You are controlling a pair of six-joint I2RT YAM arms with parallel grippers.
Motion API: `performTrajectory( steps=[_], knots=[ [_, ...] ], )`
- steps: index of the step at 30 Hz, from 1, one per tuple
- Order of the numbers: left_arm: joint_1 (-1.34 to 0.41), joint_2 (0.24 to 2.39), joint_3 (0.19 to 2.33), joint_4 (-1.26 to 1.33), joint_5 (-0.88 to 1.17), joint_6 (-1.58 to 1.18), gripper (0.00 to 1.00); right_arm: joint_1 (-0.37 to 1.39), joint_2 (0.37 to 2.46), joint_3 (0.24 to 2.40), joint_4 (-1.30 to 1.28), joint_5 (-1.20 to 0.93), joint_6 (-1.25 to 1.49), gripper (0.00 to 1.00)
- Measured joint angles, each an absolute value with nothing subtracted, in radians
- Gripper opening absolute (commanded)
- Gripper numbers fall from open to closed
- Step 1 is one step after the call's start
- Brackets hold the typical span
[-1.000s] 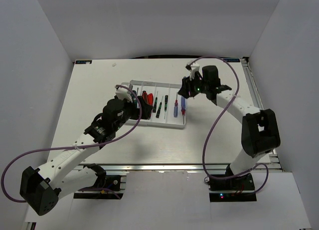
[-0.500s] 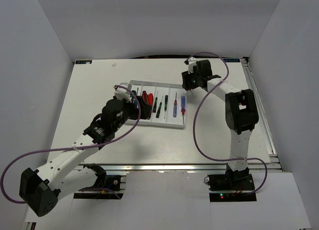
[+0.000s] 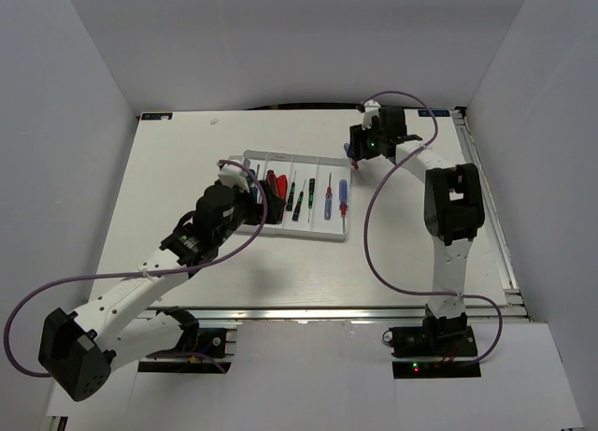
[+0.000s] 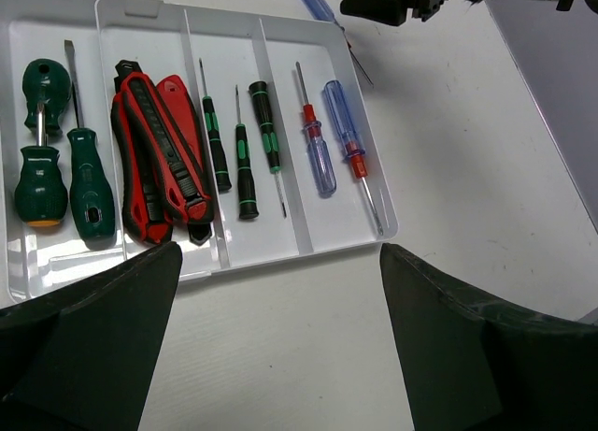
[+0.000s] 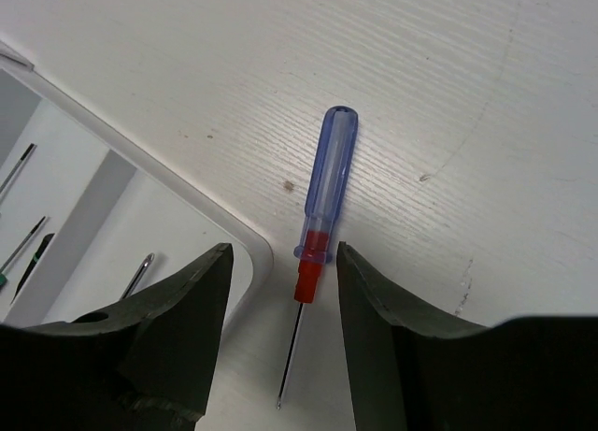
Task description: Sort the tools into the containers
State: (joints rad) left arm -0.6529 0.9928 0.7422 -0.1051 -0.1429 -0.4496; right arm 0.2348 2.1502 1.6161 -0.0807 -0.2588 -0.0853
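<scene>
**Blue screwdriver (image 5: 322, 193) loose beside the tray (image 5: 182, 230), right end effector (image 5: 280, 253) astride it**

From above, the blue screwdriver is only partly hidden beneath the right end effector. Only the right wrist view shows it plainly, flat on the bench (image 5: 486, 94) just outside the tray's corner. The fingers stand partly apart on either side of its red collar and grip nothing. Whether the finger (image 5: 392, 337) on the side away from the tray brushes the handle is hard to tell.

The left end effector (image 4: 280, 253) is spread wide and empty, over the tray's near rim, and its dark fingers block the lower corners of its wrist view. Beyond it lie, left to right, one kind to a compartment:
- green-handled screwdrivers (image 4: 89, 193)
- a red-and-black tool (image 4: 159, 160), one piece or two, unclear
- thin dark drivers (image 4: 245, 169)
- two blue-and-red screwdrivers (image 4: 318, 155)

In the top view the left arm (image 3: 210, 221) covers the tray's left end.
</scene>
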Motion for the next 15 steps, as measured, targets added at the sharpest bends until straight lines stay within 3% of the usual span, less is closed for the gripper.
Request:
performTrajectory(
  steps=[15],
  knots=[
    [-0.653,1.009,0.742,-0.12,-0.141,-0.464,0.98,0.223,2.298,1.75,-0.081,-0.192,-0.04,0.55]
  ],
)
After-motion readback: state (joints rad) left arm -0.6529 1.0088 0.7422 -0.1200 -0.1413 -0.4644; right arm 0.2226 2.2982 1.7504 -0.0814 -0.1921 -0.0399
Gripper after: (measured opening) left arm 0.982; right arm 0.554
